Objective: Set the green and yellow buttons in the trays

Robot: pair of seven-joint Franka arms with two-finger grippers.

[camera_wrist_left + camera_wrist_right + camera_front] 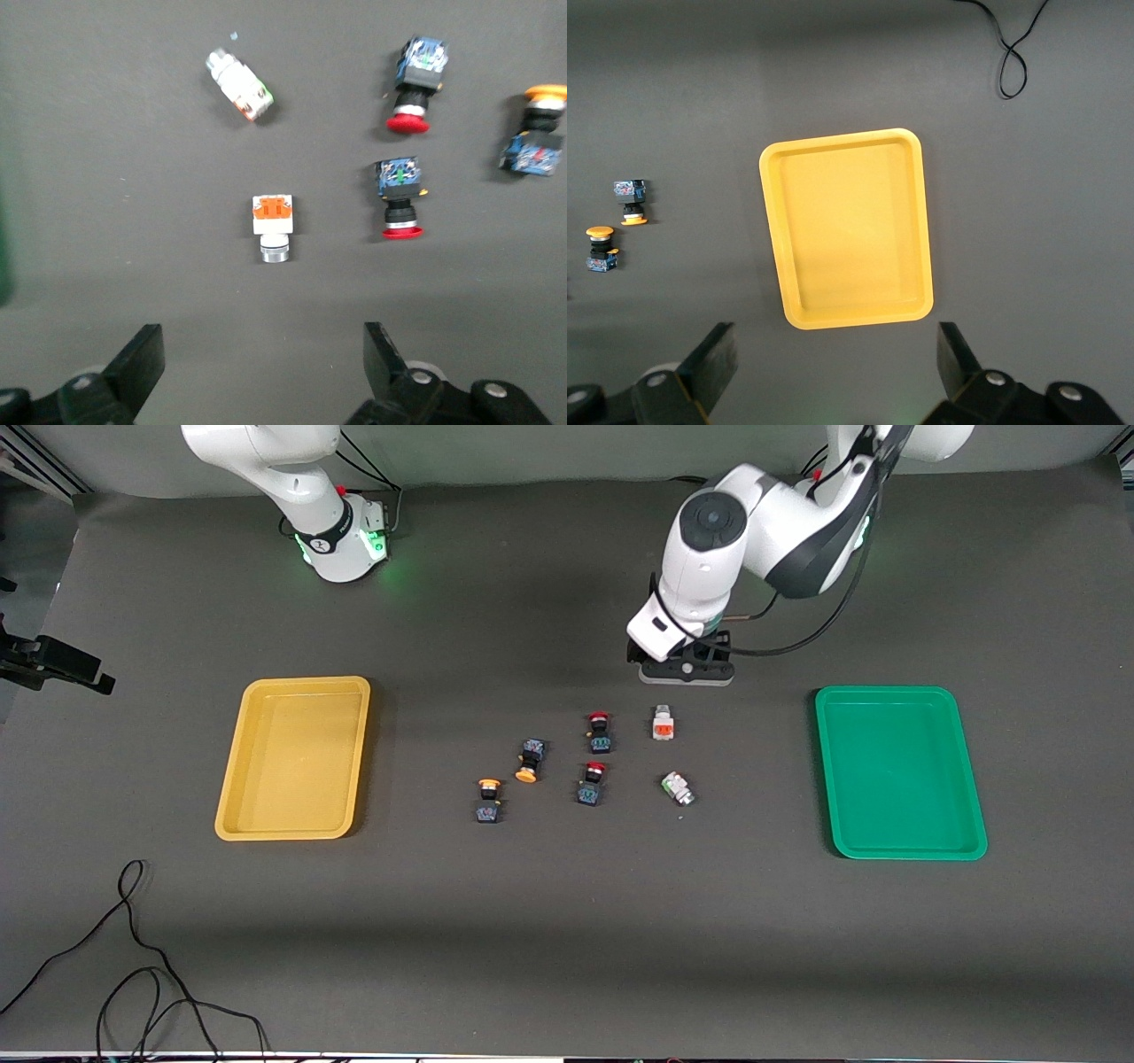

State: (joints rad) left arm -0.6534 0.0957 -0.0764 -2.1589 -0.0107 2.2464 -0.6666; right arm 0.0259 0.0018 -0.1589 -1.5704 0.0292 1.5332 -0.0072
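Left gripper (261,372): fingers spread wide, holding nothing, well above the table, not yet over the orange-faced white button (663,724).
Right gripper (837,372): fingers spread, high over the yellow tray (232,797); this arm waits.
Buttons: green-faced white button (678,787) and two orange-capped buttons (529,759) lie between the trays.
Green tray (966,850): at the left arm's end.
Red-capped buttons (600,732): among them.

Six buttons (592,759) clustered mid-table between two trays (293,757), one tray set toward each arm's end, nothing laid in either
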